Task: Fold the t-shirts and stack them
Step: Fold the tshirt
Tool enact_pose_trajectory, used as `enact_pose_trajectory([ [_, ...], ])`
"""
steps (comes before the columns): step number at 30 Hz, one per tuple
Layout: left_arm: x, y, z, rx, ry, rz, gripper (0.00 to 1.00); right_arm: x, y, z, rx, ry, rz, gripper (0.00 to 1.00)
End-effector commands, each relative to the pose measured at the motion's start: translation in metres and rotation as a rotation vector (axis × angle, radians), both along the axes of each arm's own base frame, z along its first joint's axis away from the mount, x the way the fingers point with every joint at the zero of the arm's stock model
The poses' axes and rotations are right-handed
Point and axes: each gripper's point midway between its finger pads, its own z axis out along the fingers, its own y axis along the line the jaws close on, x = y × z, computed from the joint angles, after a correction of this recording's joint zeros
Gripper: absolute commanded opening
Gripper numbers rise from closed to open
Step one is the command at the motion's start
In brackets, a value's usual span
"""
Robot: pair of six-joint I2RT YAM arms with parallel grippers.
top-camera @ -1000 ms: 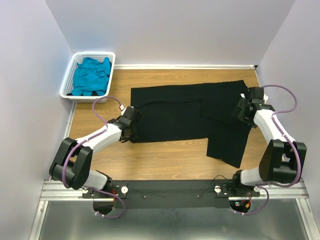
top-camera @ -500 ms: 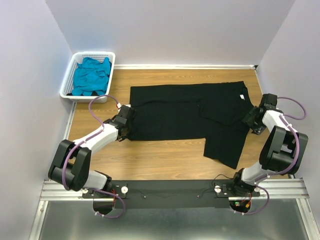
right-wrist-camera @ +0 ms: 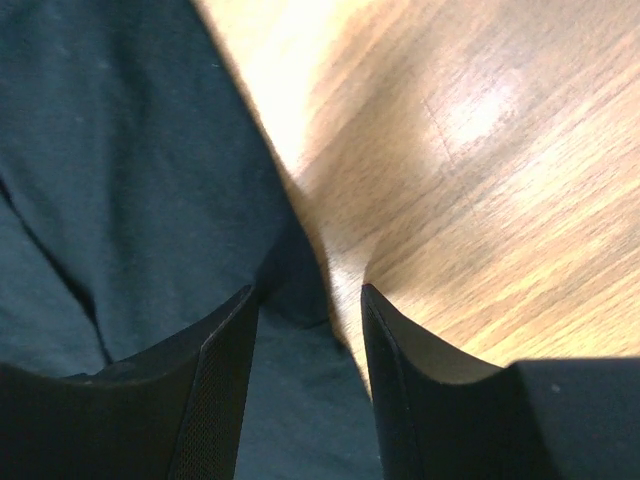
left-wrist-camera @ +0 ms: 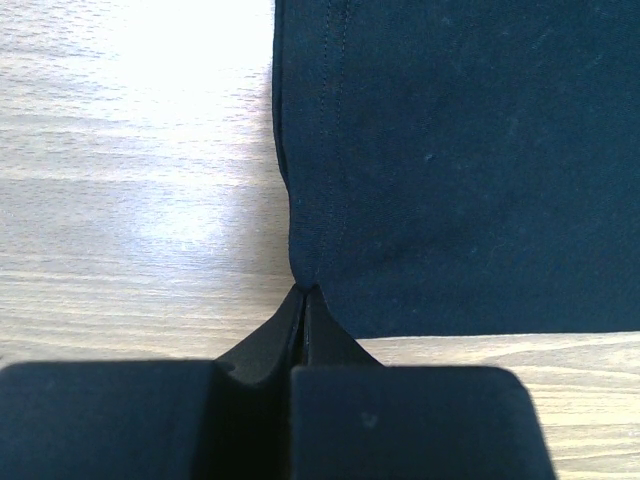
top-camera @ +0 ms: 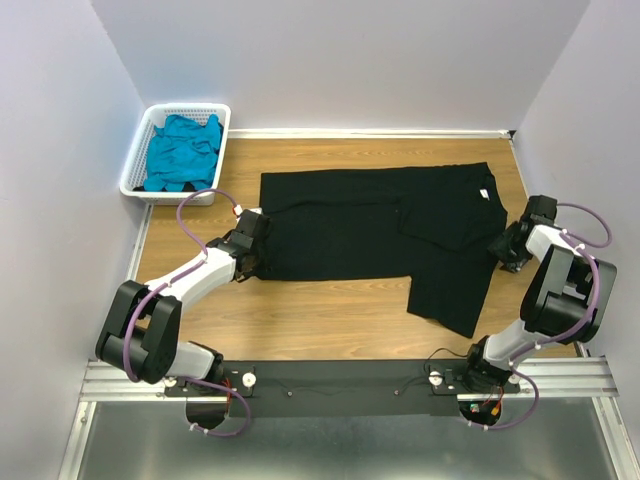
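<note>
The black t-shirt [top-camera: 370, 225] looks limp and light, best held by its hems: the left gripper [left-wrist-camera: 303, 300] pinches a corner, while the right gripper [right-wrist-camera: 307, 297] straddles its edge, jaws apart.

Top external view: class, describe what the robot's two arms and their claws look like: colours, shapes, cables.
The left arm and right arm have white tubular links between bulky black joint housings. A thin purple cable loops along each. The left claw and right claw are black, each with two tapered fingers; no markings show.
</note>
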Motion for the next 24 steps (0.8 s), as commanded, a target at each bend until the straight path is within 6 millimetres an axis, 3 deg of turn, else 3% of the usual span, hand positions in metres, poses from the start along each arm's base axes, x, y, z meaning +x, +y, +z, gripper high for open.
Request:
enact_pose_trajectory([
  [1,-0.001,0.000,0.002,-0.013,-0.019,-0.009,0.00,-0.004,0.000,-0.013,0.025,0.002,-0.004,0.53],
  [6,0.000,0.000,0.004,-0.014,-0.024,-0.007,0.00,-0.007,0.000,-0.022,0.032,0.009,-0.007,0.50],
  [12,-0.001,-0.002,0.005,-0.023,-0.020,-0.011,0.00,-0.006,0.010,-0.022,0.082,-0.012,-0.004,0.33],
  [16,0.001,-0.002,0.009,-0.029,-0.031,-0.004,0.00,-0.008,0.022,-0.017,0.135,-0.028,0.011,0.34],
  [24,0.001,0.000,0.007,-0.033,-0.026,-0.004,0.00,-0.015,0.020,-0.018,0.122,0.006,0.011,0.37],
])
